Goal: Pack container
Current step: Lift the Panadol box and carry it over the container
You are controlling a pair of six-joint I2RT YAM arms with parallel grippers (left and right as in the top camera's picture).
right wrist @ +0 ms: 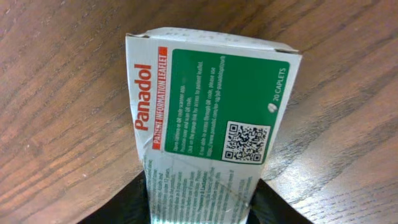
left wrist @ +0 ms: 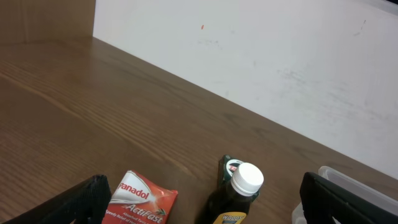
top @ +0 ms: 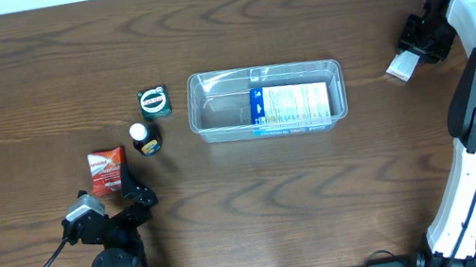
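The clear container [top: 210, 77] lies mid-table with a blue and white box [top: 289, 104] inside it. At the far right my right gripper [top: 410, 54] is shut on a white and green Panadol box [top: 397, 69]. In the right wrist view that box [right wrist: 211, 106] sits just above the wood, and both black fingers [right wrist: 121, 208] press its sides around my right gripper [right wrist: 199, 211]. My left gripper [top: 119, 193] stands open at the front left, holding nothing. Ahead of my left gripper [left wrist: 202, 196] are a red Panadol box [left wrist: 140, 199] and a dark bottle [left wrist: 239, 193].
A small green box [top: 153, 101] lies left of the container, with the white-capped bottle [top: 144, 138] and red box [top: 106, 171] in front of it. The container's rim [left wrist: 351, 179] shows at the right edge of the left wrist view. A white wall borders the table's far side.
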